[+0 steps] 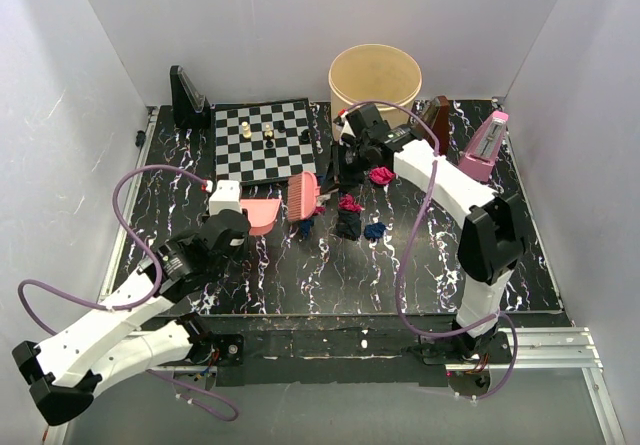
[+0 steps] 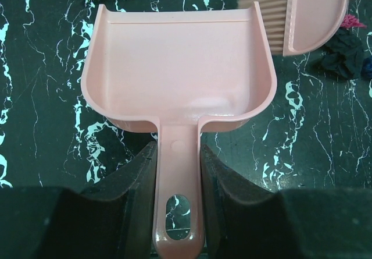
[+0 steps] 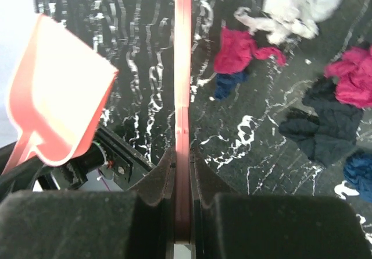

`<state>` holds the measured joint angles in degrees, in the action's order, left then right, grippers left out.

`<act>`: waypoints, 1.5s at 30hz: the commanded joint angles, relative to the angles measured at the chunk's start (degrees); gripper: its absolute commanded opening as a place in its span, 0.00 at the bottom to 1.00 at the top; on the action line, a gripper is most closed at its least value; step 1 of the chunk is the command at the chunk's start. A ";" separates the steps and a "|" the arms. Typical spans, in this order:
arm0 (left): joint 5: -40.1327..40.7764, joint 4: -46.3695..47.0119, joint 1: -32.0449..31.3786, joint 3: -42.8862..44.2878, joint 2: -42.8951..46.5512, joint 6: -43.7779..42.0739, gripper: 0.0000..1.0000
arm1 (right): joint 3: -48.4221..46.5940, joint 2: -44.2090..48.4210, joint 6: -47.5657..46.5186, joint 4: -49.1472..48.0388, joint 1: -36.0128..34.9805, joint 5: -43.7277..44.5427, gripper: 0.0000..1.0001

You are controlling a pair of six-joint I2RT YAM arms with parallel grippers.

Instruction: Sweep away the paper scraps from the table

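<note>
**Several scraps, one pull toward nine o'clock**

Several paper scraps [image 1: 347, 223] in magenta, black, dark blue and white lie bunched near the middle of the worktop [image 1: 430, 255]. One magenta lump sits apart at their 1 o'clock. The brush [image 1: 304, 195] stands just at their 9 o'clock, its handle pinched in the right claw [image 3: 182, 171]. Further toward 9 o'clock lies the dustpan [image 2: 174, 67], its handle clamped in the left claw [image 2: 178, 171].

The brush is on the wrong side of the pile. It should probably cross to 3 o'clock, set its bristles down, and drag in short strokes. The pan lip should stay flat and turned squarely to the pile.
</note>
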<state>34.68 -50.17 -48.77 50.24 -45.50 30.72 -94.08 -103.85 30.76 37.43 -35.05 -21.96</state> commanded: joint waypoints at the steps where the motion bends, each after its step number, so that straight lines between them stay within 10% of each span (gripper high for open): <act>1: 1.01 1.57 -0.18 -0.23 -0.29 -0.13 0.00 | -3.21 -2.23 4.57 7.64 0.07 6.82 0.01; 12: -1.01 3.15 -0.18 -0.32 -1.79 -1.36 0.00 | -5.68 -0.40 4.58 26.99 2.70 35.83 0.01; 31: -8.04 8.07 -0.18 -1.55 -7.85 -1.98 0.00 | 1.18 7.09 3.42 -0.84 8.86 10.63 0.01; 45: -12.70 11.23 -0.18 -3.57 -8.38 -2.07 0.00 | -0.67 -4.25 12.04 -0.87 10.61 16.68 0.01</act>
<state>23.68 -41.23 -48.77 47.97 -54.33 28.95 -95.90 -108.55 38.98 37.39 -25.69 -8.12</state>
